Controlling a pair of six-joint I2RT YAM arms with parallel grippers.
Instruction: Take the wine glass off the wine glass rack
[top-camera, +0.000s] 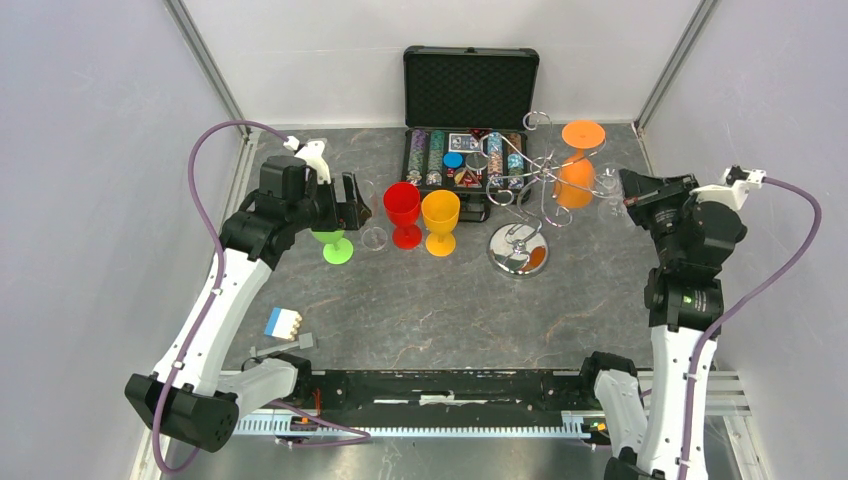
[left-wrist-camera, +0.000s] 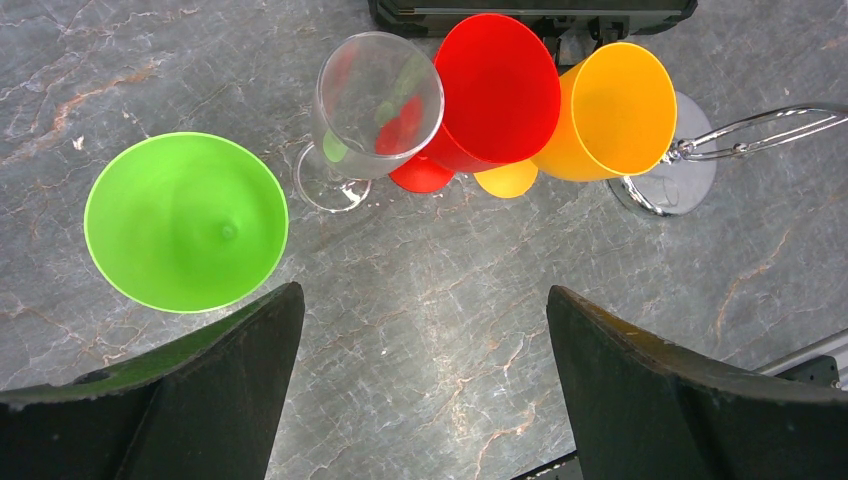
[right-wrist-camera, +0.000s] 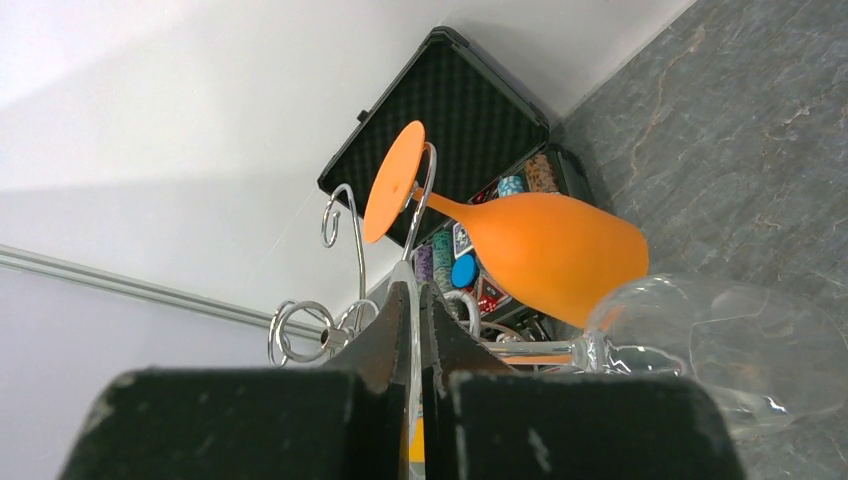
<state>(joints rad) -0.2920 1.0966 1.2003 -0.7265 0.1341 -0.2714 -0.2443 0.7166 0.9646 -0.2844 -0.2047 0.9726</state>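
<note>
The silver wire wine glass rack (top-camera: 530, 185) stands on its shiny disc base right of the table's middle; its curled hooks (right-wrist-camera: 297, 330) show in the right wrist view. An orange wine glass (right-wrist-camera: 550, 255) hangs on it upside down. Beside it hangs a clear wine glass (right-wrist-camera: 725, 345), lying sideways in the right wrist view. My right gripper (right-wrist-camera: 413, 292) is shut on the thin clear foot of that glass. My left gripper (left-wrist-camera: 425, 310) hangs open and empty over the table, near a green glass (left-wrist-camera: 185, 222) and an upright clear glass (left-wrist-camera: 378, 105).
A red glass (top-camera: 403, 212) and a yellow glass (top-camera: 440, 220) stand in a row left of the rack's base (top-camera: 518, 250). An open black case of poker chips (top-camera: 470, 90) sits behind. A small blue and white block (top-camera: 283, 322) lies near the front left.
</note>
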